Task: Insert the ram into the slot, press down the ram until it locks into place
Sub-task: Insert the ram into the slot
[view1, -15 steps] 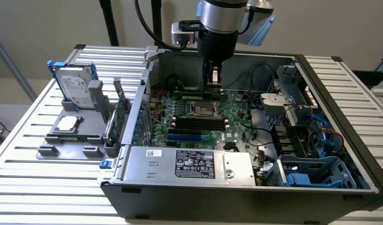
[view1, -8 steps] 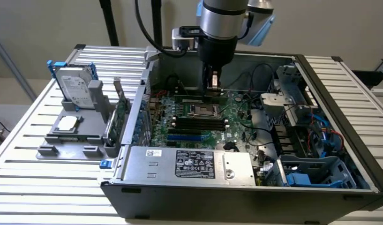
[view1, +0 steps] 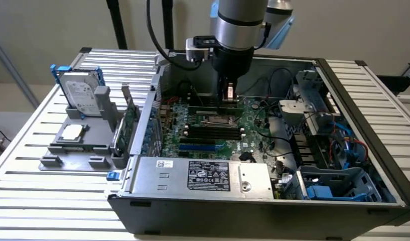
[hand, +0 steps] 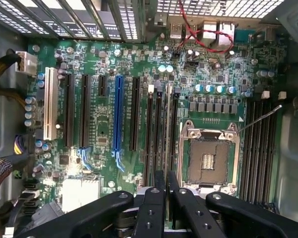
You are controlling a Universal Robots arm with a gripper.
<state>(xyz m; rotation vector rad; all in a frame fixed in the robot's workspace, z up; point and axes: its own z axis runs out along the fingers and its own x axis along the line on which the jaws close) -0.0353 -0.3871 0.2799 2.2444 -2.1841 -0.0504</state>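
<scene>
The worktop (view1: 30, 201) carries an open computer case (view1: 258, 216), and the motherboard (hand: 102, 129) lies flat on the case floor. My landmark is the CPU socket (hand: 208, 158), which sits uncovered with its contact field bare.

The tool (hand: 166, 178) reaches down into the case just beside that socket. Its fingers are drawn close together and pinch the ram (hand: 168, 124) by its thin upper edge. Seen from the wrist, the ram stands on edge along the slot (hand: 170, 148), the second of the black parallel ones out from the CPU socket. I cannot tell whether its lower edge has entered the slot or rests on top of it.

The main risk, in my judgement, is the grip point. The tool holds the stick toward one end rather than at its middle, so a downward push could seat that end and leave the far end raised and its latch open. The like slots lie very close, so a small sideways error could drive the edge onto a slot wall. A slip toward the CPU socket could hit its exposed contacts.
</scene>
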